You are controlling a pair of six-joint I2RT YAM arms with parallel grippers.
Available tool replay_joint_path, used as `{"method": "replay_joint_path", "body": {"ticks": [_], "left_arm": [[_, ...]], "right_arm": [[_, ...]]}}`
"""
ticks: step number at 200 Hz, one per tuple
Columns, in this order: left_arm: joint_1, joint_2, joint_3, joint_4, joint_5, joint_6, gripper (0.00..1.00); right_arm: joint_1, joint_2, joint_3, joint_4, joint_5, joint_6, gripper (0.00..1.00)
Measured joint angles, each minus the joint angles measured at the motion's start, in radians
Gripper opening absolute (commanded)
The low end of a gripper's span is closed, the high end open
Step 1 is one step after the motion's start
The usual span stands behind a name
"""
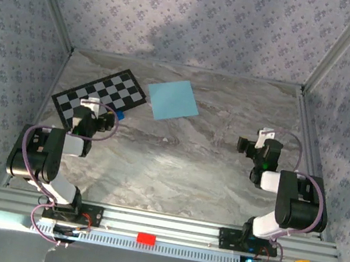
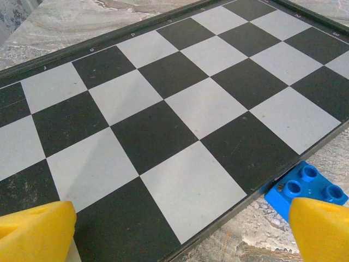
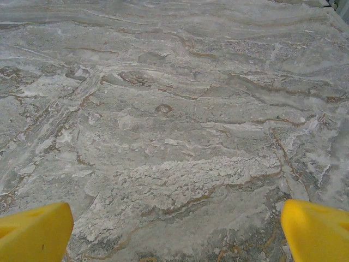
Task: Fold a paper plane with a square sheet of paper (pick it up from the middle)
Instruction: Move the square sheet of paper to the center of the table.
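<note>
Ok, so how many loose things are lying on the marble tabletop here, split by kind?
square sheet of paper, light blue: 1
checkerboard card, black and white: 1
studded block, small and blue, by the card's edge: 1
Total: 3

You have the square sheet of paper (image 1: 173,100) lying flat on the marble table (image 1: 182,166), toward the back and left of centre, one corner just beside the right end of the checkerboard card (image 1: 103,93). Your left gripper (image 1: 91,106) sits over the card's near edge, a small blue block (image 1: 120,114) just to its right. Your right gripper (image 1: 257,144) hangs over bare table, well apart from the sheet
</note>
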Motion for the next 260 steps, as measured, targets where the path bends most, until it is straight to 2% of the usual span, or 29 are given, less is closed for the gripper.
{"method": "replay_joint_path", "body": {"ticks": [109,194,221,260], "left_arm": [[0.024,0.0,0.0,-0.001,0.03,-0.001,1.0],[0.006,-0.04,-0.03,0.031,0.045,0.014,1.0],[0.006,-0.148,-0.03,-0.056,0.021,0.002,1.0],[0.008,-0.304,0.053,-0.258,-0.01,-0.077,1.0]], "right_arm": [[0.0,0.0,0.0,0.0,0.0,0.0,1.0],[0.008,-0.009,0.001,-0.009,-0.011,-0.012,1.0],[0.014,-0.06,0.061,-0.149,-0.037,-0.019,1.0],[0.029,-0.097,0.303,-0.455,-0.116,0.012,0.99]]}}
